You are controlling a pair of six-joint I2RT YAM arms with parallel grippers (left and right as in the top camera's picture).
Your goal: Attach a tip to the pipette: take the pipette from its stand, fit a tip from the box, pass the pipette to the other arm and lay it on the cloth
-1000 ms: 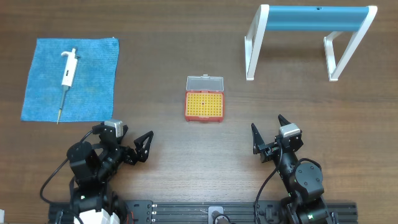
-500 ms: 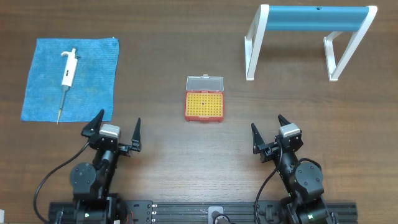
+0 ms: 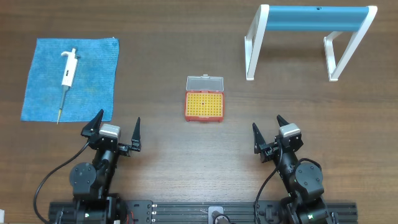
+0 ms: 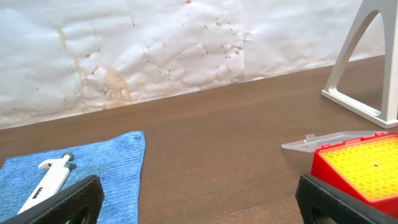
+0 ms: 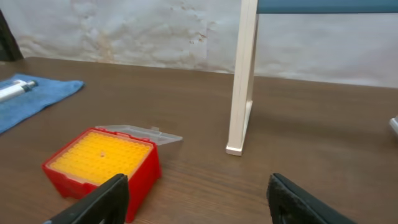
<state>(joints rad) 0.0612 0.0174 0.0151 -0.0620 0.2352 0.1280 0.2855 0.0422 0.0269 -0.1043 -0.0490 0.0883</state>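
Note:
The white pipette (image 3: 66, 73) lies on the blue cloth (image 3: 87, 87) at the far left, its yellow tip pointing toward the front edge; it also appears as the pipette (image 4: 48, 183) on the cloth (image 4: 112, 162). The red tip box (image 3: 204, 106) with yellow tips and an open clear lid sits mid-table, also seen as the box (image 4: 360, 168) and the box (image 5: 102, 165). My left gripper (image 3: 114, 127) rests open near the front, just below the cloth. My right gripper (image 3: 267, 127) rests open at the front right. Both hold nothing.
The white stand (image 3: 311, 37) with a blue top bar occupies the far right, its leg (image 5: 241, 81) standing beyond the tip box. A pale wall backs the table. Bare wood lies between the box and both grippers.
The left arm has swung from pointing right to facing straight up the table, its fingers now spread wide. The right arm has stayed put.

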